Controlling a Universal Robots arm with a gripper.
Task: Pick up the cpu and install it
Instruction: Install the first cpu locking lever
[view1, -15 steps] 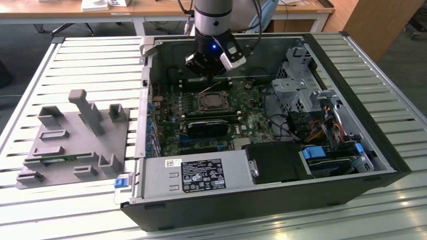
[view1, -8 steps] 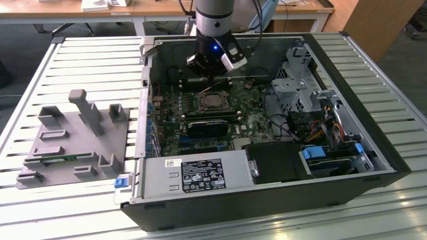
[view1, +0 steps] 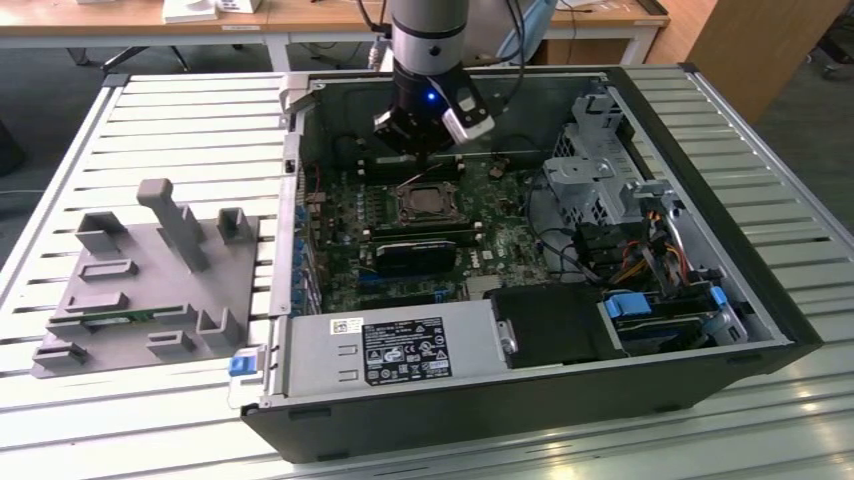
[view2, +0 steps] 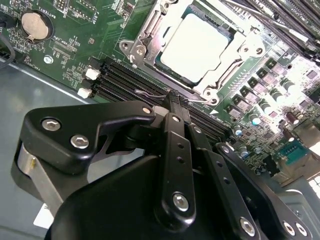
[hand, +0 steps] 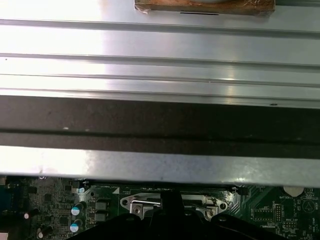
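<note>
A slatted white metal surface carries an opened computer case lying on its side, with a grey fixture of upright blocks set beside it toward the exterior view's left and wooden desks seen behind. Inside the case the green motherboard is exposed, with a grey power supply box along the near edge and a black block just below the socket. The cpu is seen lying flat in its socket, framed by the metal retention bracket, its pale metal top facing up. The gripper hangs directly above the board just beside the socket, over the memory slots, and nothing is held; its jaws appear pressed together, though in the second wrist view the tips are partly masked by the linkage. The chip is judged light, stiff and thin, with a smooth top plate and a delicate underside, so it would best be gripped by two opposite edges, kept level, and never forced down.
</note>
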